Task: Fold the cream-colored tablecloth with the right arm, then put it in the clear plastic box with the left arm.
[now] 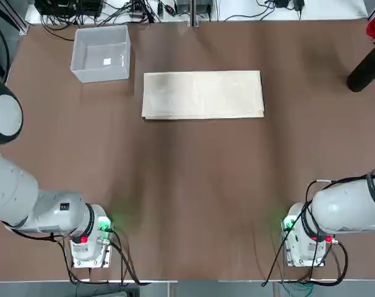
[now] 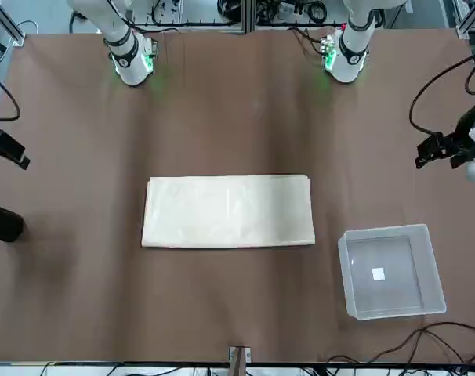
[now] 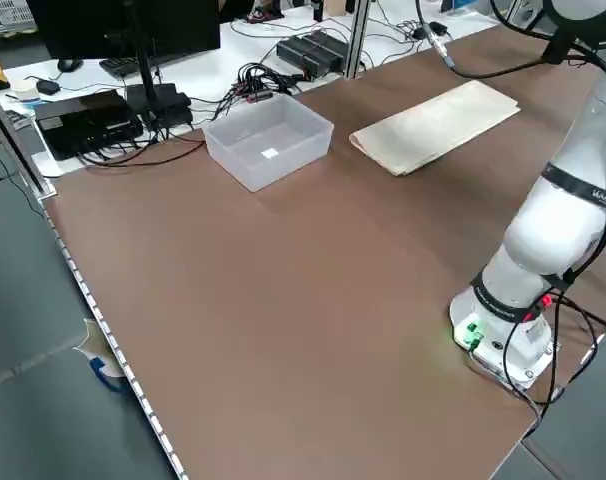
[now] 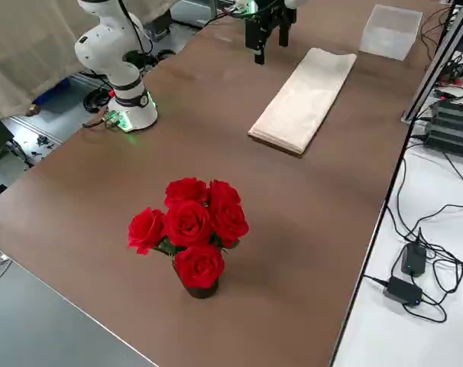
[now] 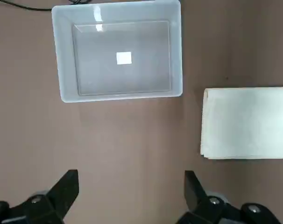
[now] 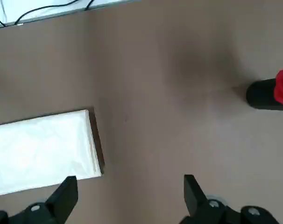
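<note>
The brown desk carries a cream cloth, a clear plastic box just beside it, and red flowers in a black vase.

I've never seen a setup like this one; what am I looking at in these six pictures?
Two robot arms stand side by side at a brown table. One picture looks down from overhead, one faces the robot from across, two look down from its sides, and two come from cameras on its wrists. Near the middle lies a long cream cloth with layered edges; by the robot's left lies a translucent, empty plastic box, and on its right a dark vase of red roses. The left gripper and right gripper hang open above the table, holding nothing.
</note>
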You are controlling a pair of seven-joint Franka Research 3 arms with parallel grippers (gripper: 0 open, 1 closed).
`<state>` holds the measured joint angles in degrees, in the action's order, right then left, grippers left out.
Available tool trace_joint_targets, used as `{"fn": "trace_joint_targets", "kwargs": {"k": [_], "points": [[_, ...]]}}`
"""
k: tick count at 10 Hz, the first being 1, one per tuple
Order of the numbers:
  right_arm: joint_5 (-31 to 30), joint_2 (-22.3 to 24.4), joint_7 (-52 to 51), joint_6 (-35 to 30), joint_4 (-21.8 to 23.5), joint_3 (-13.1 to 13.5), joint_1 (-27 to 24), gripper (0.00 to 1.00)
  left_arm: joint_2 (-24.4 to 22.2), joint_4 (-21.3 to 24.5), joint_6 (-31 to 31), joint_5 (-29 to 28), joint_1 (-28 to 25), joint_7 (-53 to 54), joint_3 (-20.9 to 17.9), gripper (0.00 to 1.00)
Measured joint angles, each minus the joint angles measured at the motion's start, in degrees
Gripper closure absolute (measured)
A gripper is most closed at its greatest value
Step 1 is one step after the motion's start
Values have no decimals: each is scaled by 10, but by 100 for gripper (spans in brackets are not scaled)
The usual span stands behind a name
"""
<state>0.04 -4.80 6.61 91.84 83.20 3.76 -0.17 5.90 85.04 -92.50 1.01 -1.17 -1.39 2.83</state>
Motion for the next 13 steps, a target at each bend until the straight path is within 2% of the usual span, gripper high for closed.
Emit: {"fn": "trace_joint_targets", "kwargs": {"k": [3,7,9,13], "points": [[2,-14,0,2,19,-2,0,0,0,-5,0,4,-18,4,0,0],[52,-39,-21,33,66,0,-5,0,0,-5,0,4,-18,4,1,0],[58,-49,-25,41,77,0,-6,0,1,-5,1,4,-17,4,2,0],[113,-90,-32,46,96,0,-6,0,5,-5,2,4,-9,2,7,0]]}}
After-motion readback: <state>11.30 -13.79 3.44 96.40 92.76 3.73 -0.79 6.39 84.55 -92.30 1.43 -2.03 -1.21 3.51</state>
